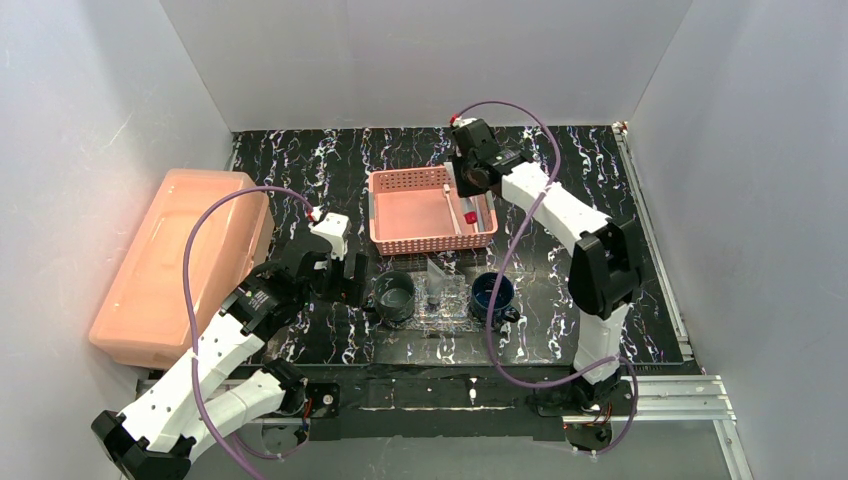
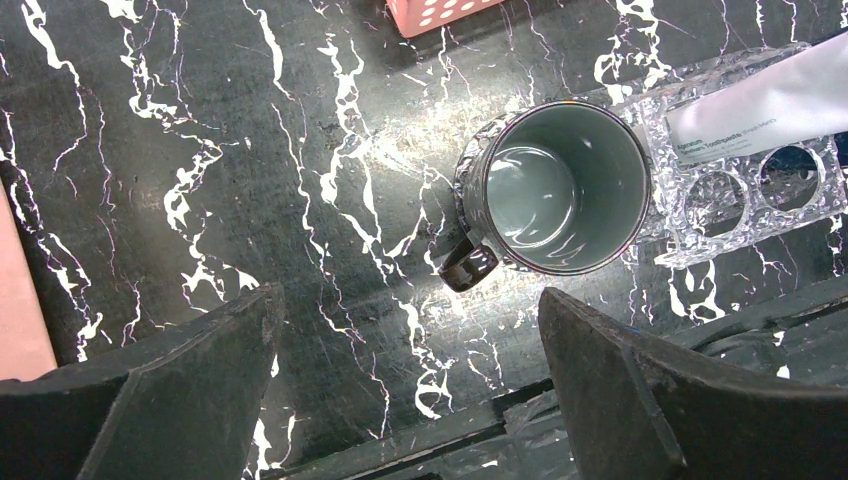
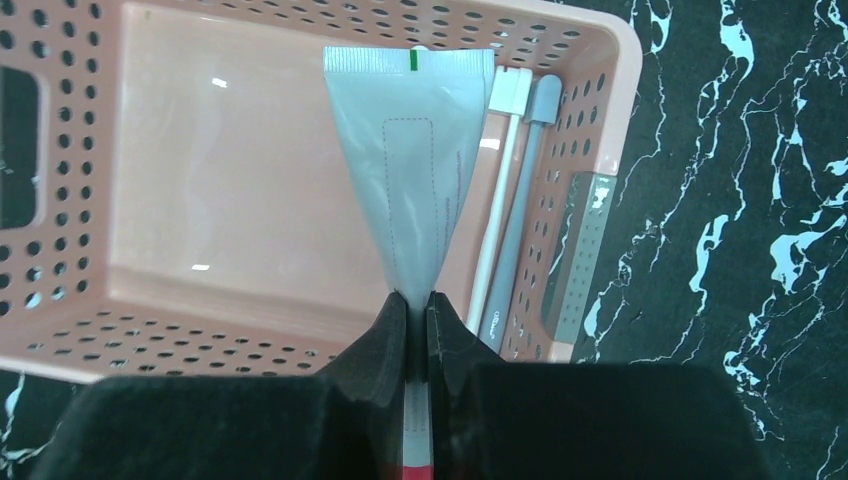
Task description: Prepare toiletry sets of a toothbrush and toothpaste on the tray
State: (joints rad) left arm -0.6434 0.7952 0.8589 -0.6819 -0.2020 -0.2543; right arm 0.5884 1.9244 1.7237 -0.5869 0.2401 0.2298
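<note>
Table (image 1: 600, 200) is black w/ white marble-like veining, boxed in by plain white walls (image 1: 420, 60) on three sides. In the top view, a big salmon box (image 1: 180, 265) sits at the table's 9 o'clock edge.

Pink basket (image 1: 400, 178) stands approx. mid-table. At its 6 o'clock is the tray (image 1: 443, 315), clear and speckled, w/ round openings. A grey-green cup (image 1: 393, 295) is at the tray's 9 o'clock and a blue cup (image 1: 493, 293) at its 3 o'clock. Both are on the tray; the grey-green one is empty in the left wrist view, the blue one's inside can't be told. A second tube (image 2: 760, 100), white, stands upright in the tray.

Inside the basket, the toothbrush (image 3: 497, 200) lies along the 3 o'clock wall, touching a grey toothbrush (image 3: 520, 230) beside it, heads toward 12 o'clock in the right wrist view.

Right gripper (image 3: 417, 320) is over the basket, fingers clamped on the narrow end of a toothpaste tube (image 3: 410, 170), its flat crimp pointing to 12 o'clock. Whether the tube touches the basket floor can't be told.

Left gripper (image 2: 408, 305) hangs above bare table, fingers wide apart w/ nothing between, the grey-green cup at approx. 1 o'clock in its own view.
</note>
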